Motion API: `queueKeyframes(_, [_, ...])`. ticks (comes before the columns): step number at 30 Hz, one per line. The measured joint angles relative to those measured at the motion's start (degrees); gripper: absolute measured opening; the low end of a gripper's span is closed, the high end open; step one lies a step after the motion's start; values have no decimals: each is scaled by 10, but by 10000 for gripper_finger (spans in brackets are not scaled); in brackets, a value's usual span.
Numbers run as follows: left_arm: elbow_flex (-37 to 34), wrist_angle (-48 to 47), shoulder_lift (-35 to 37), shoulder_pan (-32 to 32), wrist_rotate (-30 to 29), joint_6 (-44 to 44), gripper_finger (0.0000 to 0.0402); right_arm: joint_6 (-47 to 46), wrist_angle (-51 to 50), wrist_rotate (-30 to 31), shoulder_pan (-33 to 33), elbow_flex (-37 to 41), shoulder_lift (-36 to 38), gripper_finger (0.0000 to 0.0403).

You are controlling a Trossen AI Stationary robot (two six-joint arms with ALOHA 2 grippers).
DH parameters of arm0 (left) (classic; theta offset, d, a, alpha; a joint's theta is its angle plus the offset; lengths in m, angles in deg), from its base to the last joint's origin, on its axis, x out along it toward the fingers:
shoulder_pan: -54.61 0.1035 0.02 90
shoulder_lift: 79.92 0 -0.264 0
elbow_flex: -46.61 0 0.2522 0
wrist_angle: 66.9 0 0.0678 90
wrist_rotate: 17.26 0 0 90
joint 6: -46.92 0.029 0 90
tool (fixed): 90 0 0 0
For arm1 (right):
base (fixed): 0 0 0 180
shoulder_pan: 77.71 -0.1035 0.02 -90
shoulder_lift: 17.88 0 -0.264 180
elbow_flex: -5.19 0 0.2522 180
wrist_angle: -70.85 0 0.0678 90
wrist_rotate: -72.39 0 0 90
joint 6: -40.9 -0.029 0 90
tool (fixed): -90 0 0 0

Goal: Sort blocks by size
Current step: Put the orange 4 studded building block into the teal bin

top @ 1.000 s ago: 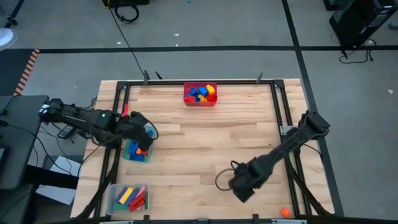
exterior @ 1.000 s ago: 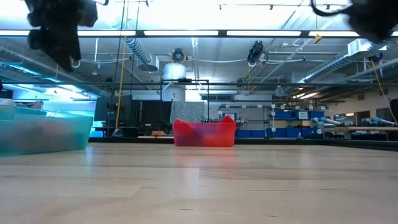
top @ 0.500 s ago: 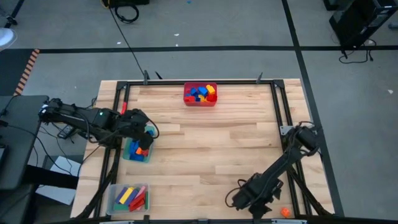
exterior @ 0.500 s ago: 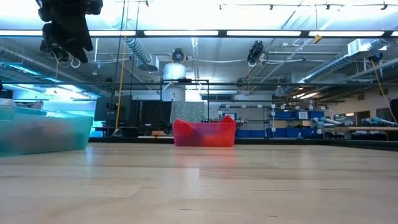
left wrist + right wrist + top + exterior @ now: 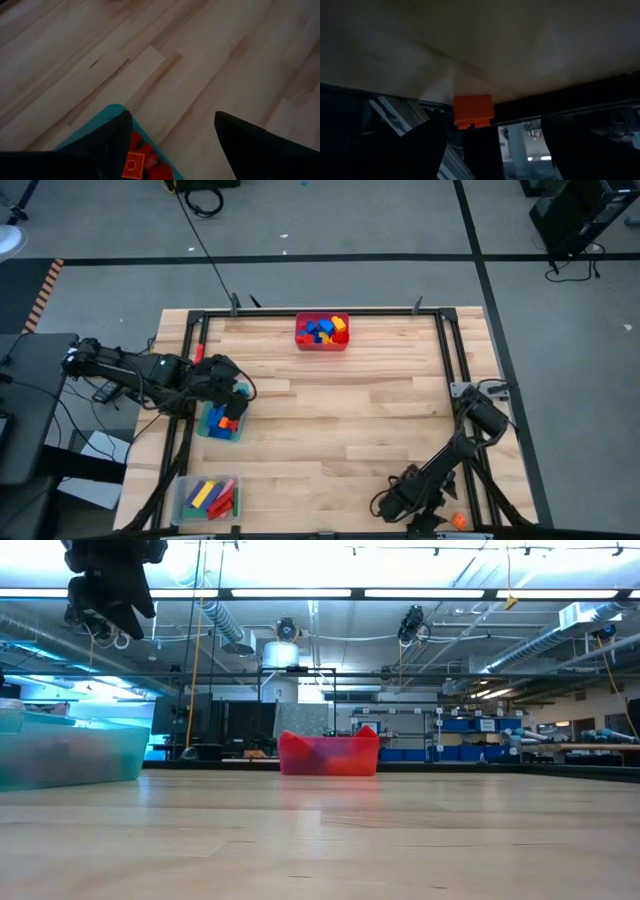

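**At the table's near right corner: one orange block, stray**

At the near right corner of the table (image 5: 350, 420), a single orange block (image 5: 458, 520) is recorded lying just beyond the right gripper (image 5: 405, 502), off toward the table's right edge and close to the frame rail. In the right wrist view the same block (image 5: 473, 111) is seen straight ahead between the spread fingers, nothing held. It is the right arm that is judged nearer by far. The block is short and squarish, of smooth moulded plastic; no long axis can be made out.

The left gripper (image 5: 228, 392) is noted over the teal bin (image 5: 212, 428), fingers apart and empty. Further blocks are held in the red bin (image 5: 322, 342) and the clear bin (image 5: 187, 502). Table surface: pale jointed wood.
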Motion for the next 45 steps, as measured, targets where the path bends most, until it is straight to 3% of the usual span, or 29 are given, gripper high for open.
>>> queueKeyframes(26, [0, 87, 0, 0, 6, -8, 291, -51, 140, -48, -59, 40, 4, 301])
queueKeyframes(42, [0, 87, 0, 0, 38, -19, 291, -69, 170, -46, -64, 41, 4, 152])
queueKeyframes(45, [0, 87, 0, 0, 38, -19, 291, -74, 170, -45, -64, 41, 4, 143])
